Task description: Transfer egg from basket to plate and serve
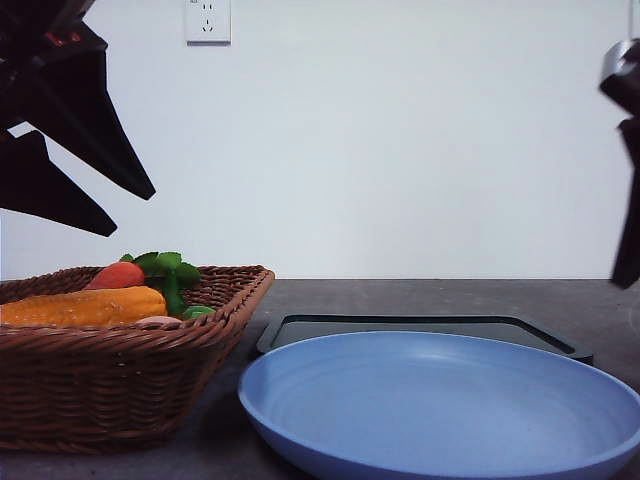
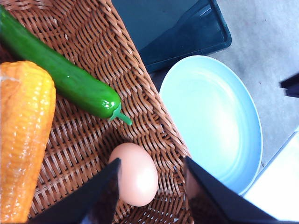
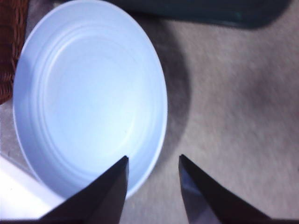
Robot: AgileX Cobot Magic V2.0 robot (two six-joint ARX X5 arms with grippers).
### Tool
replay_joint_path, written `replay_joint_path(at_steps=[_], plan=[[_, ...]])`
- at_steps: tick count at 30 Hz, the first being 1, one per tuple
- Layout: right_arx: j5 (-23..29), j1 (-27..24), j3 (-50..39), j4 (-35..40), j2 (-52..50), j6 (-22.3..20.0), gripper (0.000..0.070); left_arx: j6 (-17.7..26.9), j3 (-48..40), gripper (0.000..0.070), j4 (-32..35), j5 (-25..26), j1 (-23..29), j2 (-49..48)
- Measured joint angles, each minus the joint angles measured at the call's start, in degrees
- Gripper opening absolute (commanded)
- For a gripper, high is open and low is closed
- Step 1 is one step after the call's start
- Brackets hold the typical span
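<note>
egg (image 2: pixel 137 173): 1
basket (image 1: pixel 120 385): 1
plate (image 1: pixel 440 405): 1
tray (image 1: pixel 420 328): 1
corn (image 2: pixel 23 135): 1
carrot (image 1: pixel 117 276): 1
cuke (image 2: pixel 63 77): 1

The basket (image 1: pixel 120 370) is set at the left of the table (image 1: pixel 590 310), with the plate (image 1: pixel 440 405) just beside it on the right. The tray (image 1: pixel 420 330) is placed behind the plate. In the basket, the egg (image 2: pixel 135 173) is laid near the wall nearest the plate, the cucumber (image 2: pixel 65 77) beside it, and the corn (image 2: pixel 23 135) on the cucumber's other side. A carrot (image 1: pixel 117 275) is seen behind the corn.
</note>
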Motion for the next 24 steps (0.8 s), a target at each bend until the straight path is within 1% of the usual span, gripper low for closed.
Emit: replay_joint_path(at_steps=[13, 15, 17, 21, 22, 24], plan=[[0.0, 3.1, -1.0, 10.6, 14.4, 0.3, 0.0211, 0.0, 0.0, 0.0279, 0.0, 0.0, 0.0, 0.0], [-0.2, 3.6, -1.0, 11.7, 15.9, 0.5, 0.0189, 0.0, 0.0, 0.0279, 0.0, 0.0, 0.0, 0.0], [-0.2, 4.2, -1.0, 12.3, 17.2, 0.5, 0.0151, 0.0, 0.0, 0.0279, 0.0, 0.0, 0.0, 0.0], [-0.1, 4.4, -1.0, 12.8, 17.9, 0.9, 0.0016, 0.0, 0.0, 0.0279, 0.0, 0.0, 0.0, 0.0], [-0.2, 4.5, -1.0, 12.8, 18.0, 1.0, 0.0, 0.0, 0.0, 0.0279, 0.0, 0.0, 0.0, 0.0], [-0.5, 4.7, -1.0, 12.9, 18.0, 1.4, 0.0, 0.0, 0.0, 0.0279, 0.0, 0.0, 0.0, 0.0]])
